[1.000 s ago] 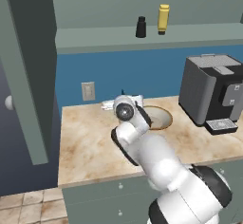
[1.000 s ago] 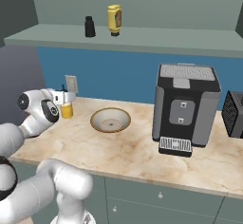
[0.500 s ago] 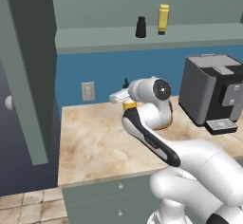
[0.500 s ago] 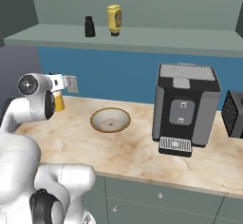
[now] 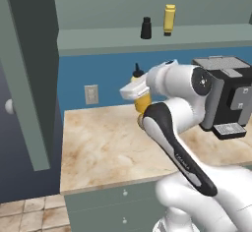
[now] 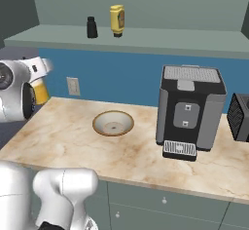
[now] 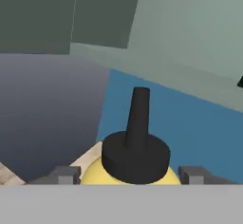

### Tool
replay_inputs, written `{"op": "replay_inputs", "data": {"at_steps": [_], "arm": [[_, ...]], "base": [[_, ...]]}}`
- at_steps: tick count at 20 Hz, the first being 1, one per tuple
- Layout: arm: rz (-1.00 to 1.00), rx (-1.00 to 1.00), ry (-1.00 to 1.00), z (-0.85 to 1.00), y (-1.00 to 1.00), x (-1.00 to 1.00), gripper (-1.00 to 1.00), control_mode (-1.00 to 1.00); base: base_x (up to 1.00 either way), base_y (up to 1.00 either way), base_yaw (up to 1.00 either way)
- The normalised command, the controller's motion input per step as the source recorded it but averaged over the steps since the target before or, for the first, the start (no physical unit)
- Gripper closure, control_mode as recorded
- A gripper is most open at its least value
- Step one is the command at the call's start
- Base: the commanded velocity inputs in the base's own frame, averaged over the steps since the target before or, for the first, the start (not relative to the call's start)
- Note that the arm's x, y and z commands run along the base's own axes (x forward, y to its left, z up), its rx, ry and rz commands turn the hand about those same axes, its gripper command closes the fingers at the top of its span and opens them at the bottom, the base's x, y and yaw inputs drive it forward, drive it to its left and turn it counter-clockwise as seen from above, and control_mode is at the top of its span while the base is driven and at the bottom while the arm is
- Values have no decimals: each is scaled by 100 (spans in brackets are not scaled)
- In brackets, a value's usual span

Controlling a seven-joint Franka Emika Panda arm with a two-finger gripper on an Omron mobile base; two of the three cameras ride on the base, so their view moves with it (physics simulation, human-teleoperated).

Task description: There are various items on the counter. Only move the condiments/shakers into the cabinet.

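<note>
Where blue wall backs, marbled counter

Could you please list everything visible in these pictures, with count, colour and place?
squeeze bottle: one, yellow with black nozzle, lifted above the counter's left end, between the tool's fingers
shaker: one, black, on the cabinet shelf
squarish bottle: one, yellow, on the shelf right of the shaker
bowl: one, tan, mid-counter
coffee machine: one, black, right of the bowl
wall outlet: one, pale, on the blue wall
counter: one, beige marbled
cabinet: one, grey-green, door open
tool: one, dark fingers, shut on the squeeze bottle
</note>
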Motion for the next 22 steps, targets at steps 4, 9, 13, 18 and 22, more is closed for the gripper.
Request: {"op": "replay_inputs", "data": {"at_steps": [4,9,13,18,22], "arm": [[-39,2,-28,100,-14,-75,100,-100],[-46,21,-21,91,-12,-67,100,-100],[-6,5,-3,18,-3,-10,100,-100],[-5,18,2,55,-46,0,100,-100],[-1,5,0,19,-15,0,100,-100]], "base": [[0,0,0],[0,0,0],[0,0,0],[0,0,0],[0,0,0]]}}
